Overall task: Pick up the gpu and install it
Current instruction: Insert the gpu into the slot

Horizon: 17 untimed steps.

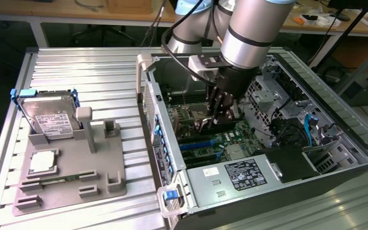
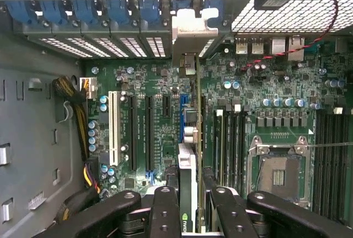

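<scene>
While the jaws [image 2: 190, 205] grip the gpu [image 2: 187, 155], it stands edge-on.

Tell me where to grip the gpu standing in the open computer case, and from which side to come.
Grip the gpu by its long free top edge, from straight above, jaws across its thin faces. It stands on edge over the motherboard, bracket end toward the case's rear slots, so only that edge is free. The gripper grips it there now.

gpu [image 2: 187, 194] lower end hidden between tool [image 2: 190, 196] fingers; green stick on holder too small.
</scene>
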Motion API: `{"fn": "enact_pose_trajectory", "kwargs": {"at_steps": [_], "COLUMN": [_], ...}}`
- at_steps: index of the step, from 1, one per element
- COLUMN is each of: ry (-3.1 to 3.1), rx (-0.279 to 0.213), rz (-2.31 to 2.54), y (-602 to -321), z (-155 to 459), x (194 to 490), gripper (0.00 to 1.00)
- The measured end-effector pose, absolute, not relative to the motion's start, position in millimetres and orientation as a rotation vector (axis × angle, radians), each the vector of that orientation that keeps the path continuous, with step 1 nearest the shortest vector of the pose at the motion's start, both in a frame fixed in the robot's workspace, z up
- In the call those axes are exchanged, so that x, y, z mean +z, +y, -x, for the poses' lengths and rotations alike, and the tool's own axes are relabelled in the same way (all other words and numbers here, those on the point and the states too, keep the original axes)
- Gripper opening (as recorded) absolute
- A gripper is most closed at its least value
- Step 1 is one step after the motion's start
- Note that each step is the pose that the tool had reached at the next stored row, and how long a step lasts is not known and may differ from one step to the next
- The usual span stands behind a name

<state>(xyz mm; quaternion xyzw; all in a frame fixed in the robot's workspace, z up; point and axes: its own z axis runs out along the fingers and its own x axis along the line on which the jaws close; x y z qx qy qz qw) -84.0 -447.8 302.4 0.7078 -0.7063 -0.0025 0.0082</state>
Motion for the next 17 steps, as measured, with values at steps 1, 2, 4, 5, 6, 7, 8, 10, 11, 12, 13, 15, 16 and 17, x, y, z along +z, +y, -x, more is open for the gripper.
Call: {"fn": "enact_pose_trajectory", "kwargs": {"at_steps": [1,2,4,5,6,7,8,10,11,12,13,15,16,17], "ry": [-2.207,-2.207,-2.206,-2.206,-2.206,-2.206,-2.206,-2.205,-2.205,-2.205,-2.205,-2.205,-2.204,-2.205], "rx": [-0.008,-0.008,-0.008,-0.008,-0.008,-0.008,-0.008,-0.008,-0.008,-0.008,-0.008,-0.008,-0.008,-0.008], "rz": [-2.212,-2.213,-2.213,-2.214,-2.214,-2.214,-2.214,-2.215,-2.215,-2.215,-2.215,-2.215,-2.215,-2.215], "y": [-448,-448,-448,-448,-448,-448,-448,-449,-448,-448,-449,-449,-449,-449], "z": [85,86,88,88,89,90,91,92,93,94,95,95,95,96], "x": [302,301,300,300,299,298,298,296,295,294,293,291,290,289], "gripper": [0.27,0.27,0.27,0.27,0.27,0.27,0.27,0.27,0.27,0.27,0.27,0.27,0.27,0.27]}}
